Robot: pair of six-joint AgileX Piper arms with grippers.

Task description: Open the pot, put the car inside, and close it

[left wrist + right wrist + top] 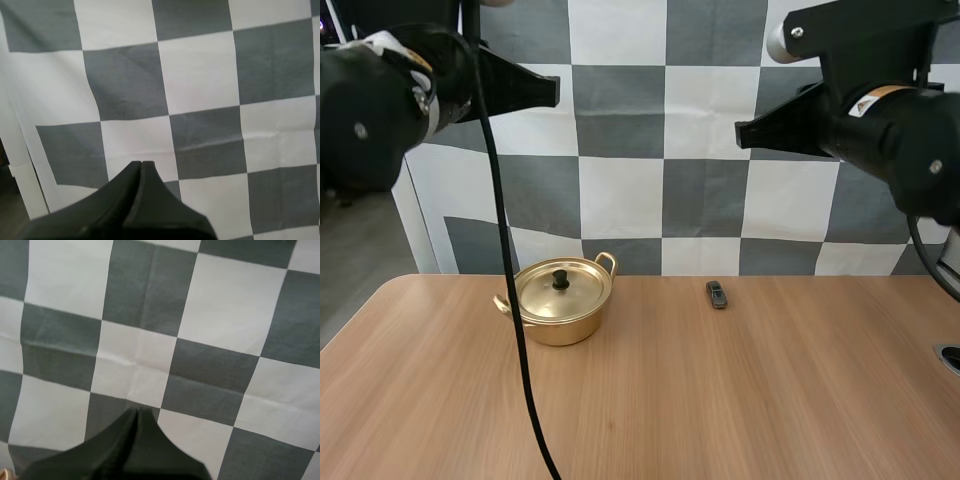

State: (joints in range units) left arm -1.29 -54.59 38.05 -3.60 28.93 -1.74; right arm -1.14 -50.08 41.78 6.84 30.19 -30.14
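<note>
Pot and car well apart

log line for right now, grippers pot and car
left gripper shut, raised | right gripper shut, raised | pot lid on | car on table, right of pot

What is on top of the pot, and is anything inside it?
A gold lid with a black knob covers the pot. Its inside is hidden. The car lies outside.
</note>
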